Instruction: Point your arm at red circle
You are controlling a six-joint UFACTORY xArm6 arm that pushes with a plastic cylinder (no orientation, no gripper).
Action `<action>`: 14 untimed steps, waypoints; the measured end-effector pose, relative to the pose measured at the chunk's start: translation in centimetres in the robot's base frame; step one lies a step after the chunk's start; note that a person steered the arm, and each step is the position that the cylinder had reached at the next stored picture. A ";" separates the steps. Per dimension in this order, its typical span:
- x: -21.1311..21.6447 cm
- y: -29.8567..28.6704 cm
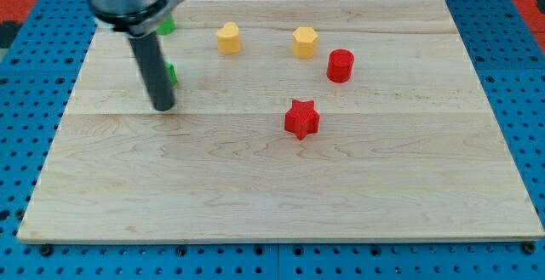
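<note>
Six blocks: they lie on a pale wooden board (255, 195), five in its upper half toward the view's top, the red star at about its middle.
Board edges: the board rests on a blue pegboard surface (528, 101); every block sits well inside the board's right and bottom edges.
Open room: the whole board below the red star is bare wood, as is the wide strip along the view's right.
Containers: no bin or tray shows; the board alone carries the blocks.
Red circle: the red circle (340, 65) is a short upright round block, glossy red, right of centre in the upper part of the board.
Its neighbours: the yellow hexagon block (305, 42) is just up and left of it, near but apart; the red star block (301, 118) lies below and to its left, apart.
Yellow block: a second yellow block (227, 37), shape unclear, lies further to the view's left, level with the hexagon.
Green blocks: one green block (167, 25) and another green block (173, 75) peek out from behind the rod, shapes hidden.
My tip: my tip (162, 107) rests on the board at the view's left, just below the lower green block and well apart from the red circle.
Jaws: the arm carries only a rod, so no jaws show.
</note>
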State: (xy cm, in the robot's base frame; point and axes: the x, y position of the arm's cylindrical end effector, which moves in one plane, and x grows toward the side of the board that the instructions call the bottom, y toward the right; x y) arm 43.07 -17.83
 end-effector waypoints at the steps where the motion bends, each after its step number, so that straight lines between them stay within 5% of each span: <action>1: -2.1 -5.4; 3: -3.7 5.2; 4: 3.0 6.7; 6: 10.2 20.1; 7: 10.7 29.5; 11: 9.2 43.4; 12: 7.5 45.6; 14: -1.1 34.3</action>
State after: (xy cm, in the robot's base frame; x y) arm 41.96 16.49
